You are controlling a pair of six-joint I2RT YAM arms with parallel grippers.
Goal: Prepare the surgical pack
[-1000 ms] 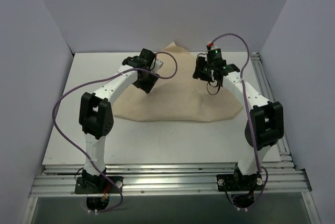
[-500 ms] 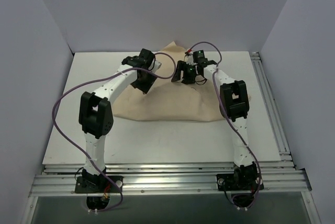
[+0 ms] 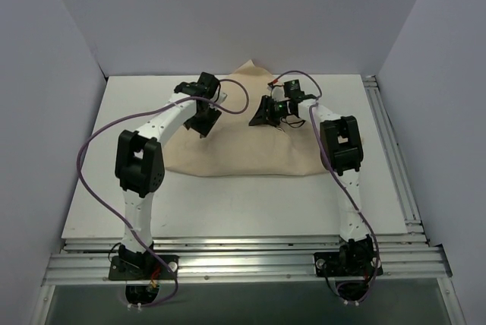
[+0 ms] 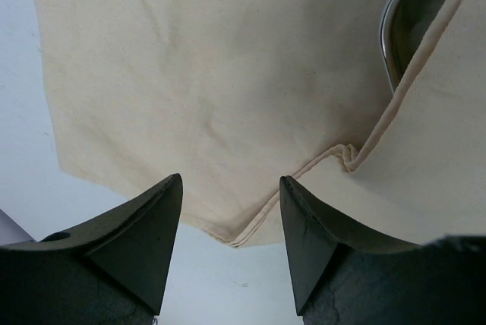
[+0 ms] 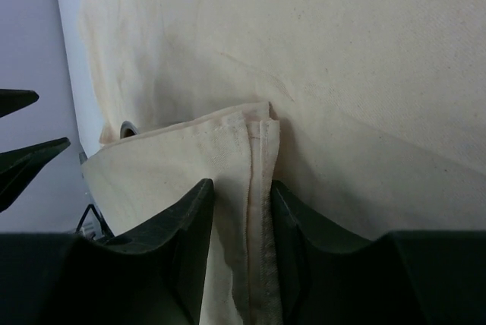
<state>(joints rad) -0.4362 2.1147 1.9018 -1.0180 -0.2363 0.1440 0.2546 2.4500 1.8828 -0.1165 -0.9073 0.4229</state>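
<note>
The cloth [image 3: 250,154] lies spread on the desk [image 3: 250,203], toward its far middle. The right jaws are closing on a folded hem of it. The left jaws stand apart and empty above a cloth corner, near the half-covered tray [image 4: 410,14].

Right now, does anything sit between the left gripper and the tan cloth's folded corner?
Nothing visible. The left gripper hangs open above the tan cloth's hemmed corner; the steel tray sits off to one side, half under a flap.
</note>
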